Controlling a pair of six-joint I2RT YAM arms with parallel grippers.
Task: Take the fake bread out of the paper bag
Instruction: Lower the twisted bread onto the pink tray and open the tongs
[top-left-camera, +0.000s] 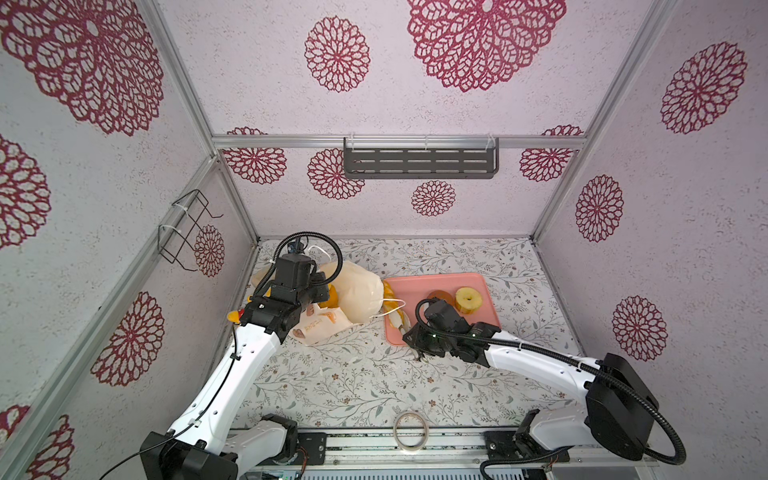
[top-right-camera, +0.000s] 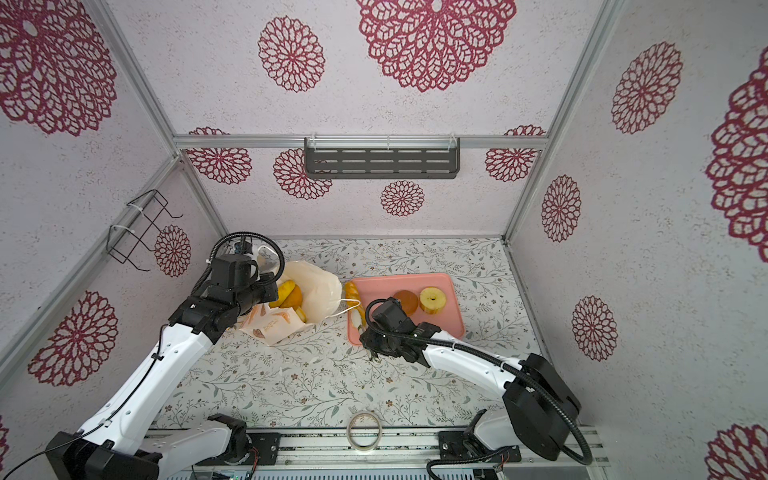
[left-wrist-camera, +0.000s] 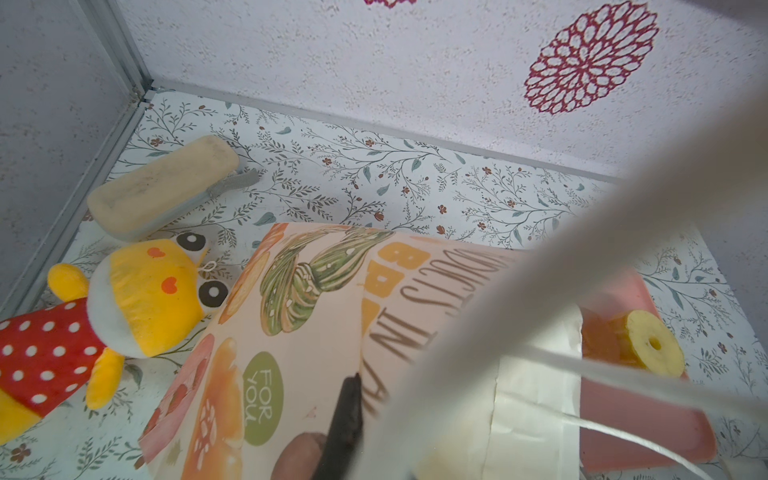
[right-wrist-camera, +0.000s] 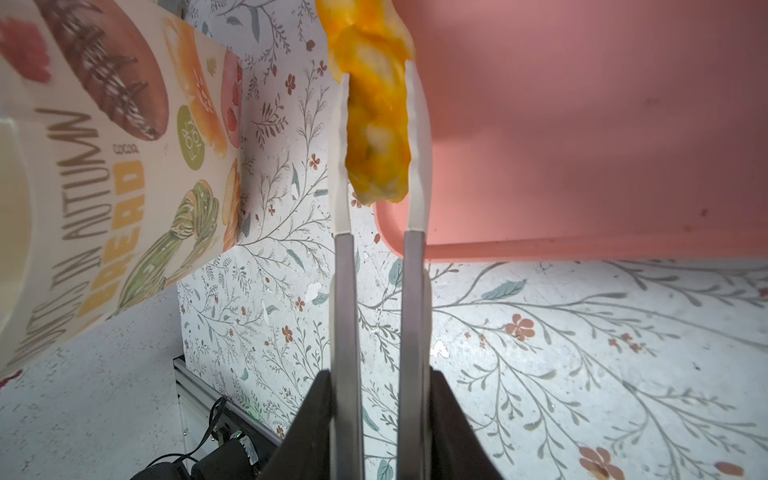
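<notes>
Pink tray (top-right-camera: 382, 286) bears two breads (top-right-camera: 432, 300) (top-right-camera: 406, 301); right gripper (right-wrist-camera: 377, 72) grasps braided stick (right-wrist-camera: 376, 137), left gripper (left-wrist-camera: 347, 399) clenched

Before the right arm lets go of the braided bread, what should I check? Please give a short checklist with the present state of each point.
1. Grip of the right gripper on the braided stick: ok, fingers press on both sides.
2. Stick wholly above the pink tray: not ok, it runs along the rim.
3. Stick resting on the tray: cannot tell.
4. Hold of the left gripper on the paper bag: ok, shut on the paper.
5. Bag emptied: not ok, bread inside shows at its mouth.
</notes>
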